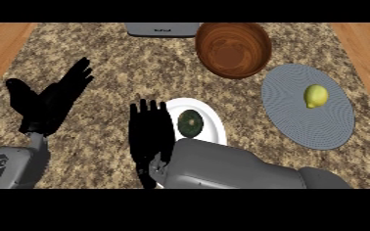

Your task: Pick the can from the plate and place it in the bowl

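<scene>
Right hand [150, 129] flat with straight fingers, holding nothing, just left of the can [190, 123]; can upright on the white plate [214, 122]; wooden bowl [234, 49] well beyond; left hand [51, 100] resting with fingers straight at left; lemon [315, 96] on grey mat [307, 122].

Can [190, 123] on plate [214, 116]; bowl [233, 49] behind; lemon [315, 96] on mat [292, 117] right.

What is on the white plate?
The can stands on the white plate, seen from above. The right hand covers the plate's left edge, so nothing there shows.
</scene>
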`<state>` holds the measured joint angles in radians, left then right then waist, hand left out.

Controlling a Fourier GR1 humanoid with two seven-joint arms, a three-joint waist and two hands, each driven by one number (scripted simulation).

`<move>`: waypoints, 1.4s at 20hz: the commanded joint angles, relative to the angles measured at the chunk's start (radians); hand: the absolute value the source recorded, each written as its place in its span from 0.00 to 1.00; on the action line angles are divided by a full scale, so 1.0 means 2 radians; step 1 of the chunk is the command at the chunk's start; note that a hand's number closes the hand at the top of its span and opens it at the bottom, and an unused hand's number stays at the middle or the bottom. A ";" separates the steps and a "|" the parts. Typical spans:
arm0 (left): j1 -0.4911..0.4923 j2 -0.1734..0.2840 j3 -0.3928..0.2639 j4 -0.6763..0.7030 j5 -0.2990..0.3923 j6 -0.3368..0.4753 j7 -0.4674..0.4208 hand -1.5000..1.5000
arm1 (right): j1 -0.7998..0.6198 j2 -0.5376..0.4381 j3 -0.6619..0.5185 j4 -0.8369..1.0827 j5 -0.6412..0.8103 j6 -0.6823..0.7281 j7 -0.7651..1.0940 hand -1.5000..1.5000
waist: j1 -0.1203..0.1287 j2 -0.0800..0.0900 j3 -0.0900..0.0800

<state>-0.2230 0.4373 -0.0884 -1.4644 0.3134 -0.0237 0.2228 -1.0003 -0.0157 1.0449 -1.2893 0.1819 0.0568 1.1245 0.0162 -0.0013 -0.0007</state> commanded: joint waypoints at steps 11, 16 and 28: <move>-0.028 -0.022 0.004 0.004 -0.023 0.001 0.026 0.50 | 0.027 0.008 0.041 0.076 0.001 -0.046 0.010 0.00 | 0.000 0.002 0.000; -0.019 -0.023 0.020 0.032 -0.023 -0.026 -0.006 0.50 | 0.023 0.008 0.036 0.090 -0.014 -0.037 0.000 0.00 | 0.000 0.002 0.000; 0.020 -0.040 0.019 -0.025 -0.045 -0.018 0.016 0.50 | 0.039 0.008 0.077 0.132 0.006 -0.088 -0.065 1.00 | 0.007 0.002 0.000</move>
<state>-0.2225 0.3784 -0.0358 -1.4835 0.2515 -0.0717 0.2587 -0.9348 -0.0036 1.1484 -1.0288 0.1573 -0.0568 1.0038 0.0278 -0.0015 0.0009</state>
